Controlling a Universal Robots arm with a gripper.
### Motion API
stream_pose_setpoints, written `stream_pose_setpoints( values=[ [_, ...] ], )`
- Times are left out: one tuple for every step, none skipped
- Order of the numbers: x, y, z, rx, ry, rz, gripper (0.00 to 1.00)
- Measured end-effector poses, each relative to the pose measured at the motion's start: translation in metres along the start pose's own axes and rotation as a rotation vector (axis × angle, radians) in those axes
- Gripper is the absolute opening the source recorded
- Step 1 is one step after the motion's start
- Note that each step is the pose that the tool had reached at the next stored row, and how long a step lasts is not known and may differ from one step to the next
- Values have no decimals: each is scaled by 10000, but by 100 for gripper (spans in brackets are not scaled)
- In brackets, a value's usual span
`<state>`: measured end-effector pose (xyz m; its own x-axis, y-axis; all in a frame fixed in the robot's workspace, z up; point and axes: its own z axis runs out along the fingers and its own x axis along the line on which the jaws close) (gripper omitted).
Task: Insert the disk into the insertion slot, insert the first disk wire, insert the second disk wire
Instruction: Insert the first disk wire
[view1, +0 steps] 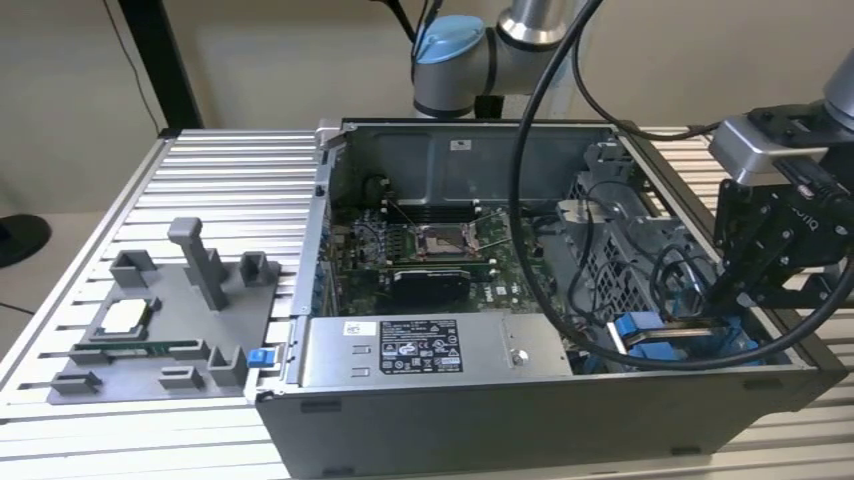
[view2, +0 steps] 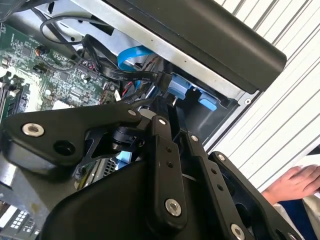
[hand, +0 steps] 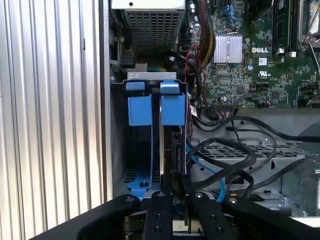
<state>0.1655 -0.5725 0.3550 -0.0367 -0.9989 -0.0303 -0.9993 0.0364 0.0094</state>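
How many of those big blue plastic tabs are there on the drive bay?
2 in the first wrist view, side by side at the end of the bay: one tab nearer the case wall, the other tab nearer the motherboard. More may be hidden deeper in.

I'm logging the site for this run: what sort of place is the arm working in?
Probably a robotics lab test bench: an open computer case sits on a ribbed aluminium table, a grey fixture plate with part holders lies beside it, and the arm's base stands behind the case.
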Motion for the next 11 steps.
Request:
stream_pose_setpoints(
  values=[
    [-7,0,3,3,0,0,0],
    [-12,1,6,6,0,0,0],
    [-18,1,8,9,-1,-1,0],
    [-19,1,9,9,-2,-1,0],
    [-21,2,11,10,0,0,0],
    [-21,2,14,10,0,0,0],
    [-21,2,14,10,0,0,0],
    [-21,2,14,10,0,0,0],
    [-21,2,14,10,0,0,0],
    [-21,2,14,10,0,0,0],
    [-21,1,14,10,0,0,0]
  ],
)
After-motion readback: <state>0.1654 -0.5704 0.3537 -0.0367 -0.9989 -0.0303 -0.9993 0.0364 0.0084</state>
